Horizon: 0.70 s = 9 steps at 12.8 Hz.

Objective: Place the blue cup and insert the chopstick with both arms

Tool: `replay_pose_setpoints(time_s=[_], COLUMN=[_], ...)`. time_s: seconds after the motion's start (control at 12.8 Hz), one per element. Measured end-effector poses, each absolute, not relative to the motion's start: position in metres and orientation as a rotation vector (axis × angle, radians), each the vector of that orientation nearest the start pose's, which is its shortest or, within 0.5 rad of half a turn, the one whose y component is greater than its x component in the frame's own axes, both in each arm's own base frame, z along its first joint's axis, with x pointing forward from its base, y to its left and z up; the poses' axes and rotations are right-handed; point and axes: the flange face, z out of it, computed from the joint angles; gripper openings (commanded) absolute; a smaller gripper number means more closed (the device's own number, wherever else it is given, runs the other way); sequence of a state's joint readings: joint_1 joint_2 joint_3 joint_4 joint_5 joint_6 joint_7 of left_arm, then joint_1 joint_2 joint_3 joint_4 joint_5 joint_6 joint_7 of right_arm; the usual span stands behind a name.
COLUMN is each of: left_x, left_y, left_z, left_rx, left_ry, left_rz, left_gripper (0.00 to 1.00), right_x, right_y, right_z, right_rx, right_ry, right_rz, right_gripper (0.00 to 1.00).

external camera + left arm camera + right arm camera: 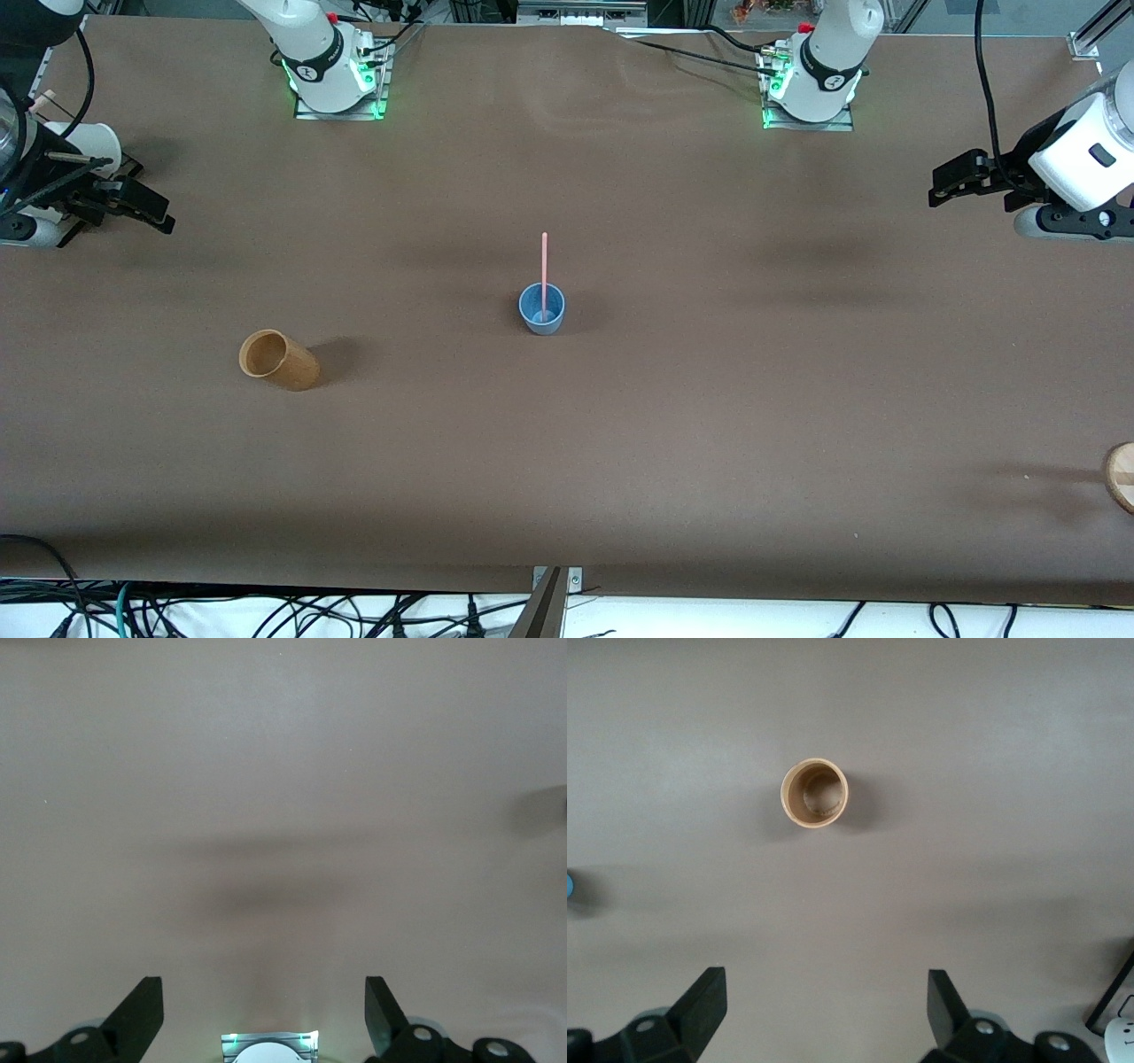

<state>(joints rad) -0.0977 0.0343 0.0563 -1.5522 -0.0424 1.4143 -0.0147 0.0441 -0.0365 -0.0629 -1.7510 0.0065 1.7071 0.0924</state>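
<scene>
Hanging above the table's edge at the right arm's end, the black two-finger right gripper [146, 213] holds nothing; its wrist view shows the two fingers [700, 1005] spread wide with bare brown table [709, 443] between them. The arm waits there. Next along, an orange-brown handleless cup [279, 359] stands on the table, nearer the front camera than the right arm's base; the right wrist view looks straight down into its open mouth [815, 793].

Near the table's middle stands the small blue-grey tapered cup [541, 308], upright, with its brighter blue inside showing. The thin pale pink chopstick [544, 266] stands in it, its lower end resting on the cup's floor and its upper part rising well above the rim. Neither gripper is near the cup or the stick.

At the left arm's end, the black left gripper [952, 182] hangs over the table's edge, also released and empty, fingers [142, 1010] wide apart over plain tabletop in its wrist view. A pale wooden round object [1122, 477] lies at the table's edge, nearer the front camera than that gripper.
</scene>
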Motion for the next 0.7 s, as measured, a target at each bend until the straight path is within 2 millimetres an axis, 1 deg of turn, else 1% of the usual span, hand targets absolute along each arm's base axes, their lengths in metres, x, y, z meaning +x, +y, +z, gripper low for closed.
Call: replay_pose_setpoints(time_s=[0.31,0.7], left_x=[0.5502,0.5513], left_y=[-0.021,-0.0205], left_z=[0.5993,0.5976], left_rx=[-3.167,-3.167], left_ry=[0.025,0.023], left_rz=[0.262,0.264], left_gripper=[1.0,1.0], right_x=[0.5516,0.5518], right_y=[-0.0109,-0.0111], right_z=[0.569,0.5692], right_rx=[-3.128,-3.128], right_ry=[0.177,0.178], right_rz=[0.009,0.005], right_gripper=[1.0,1.0])
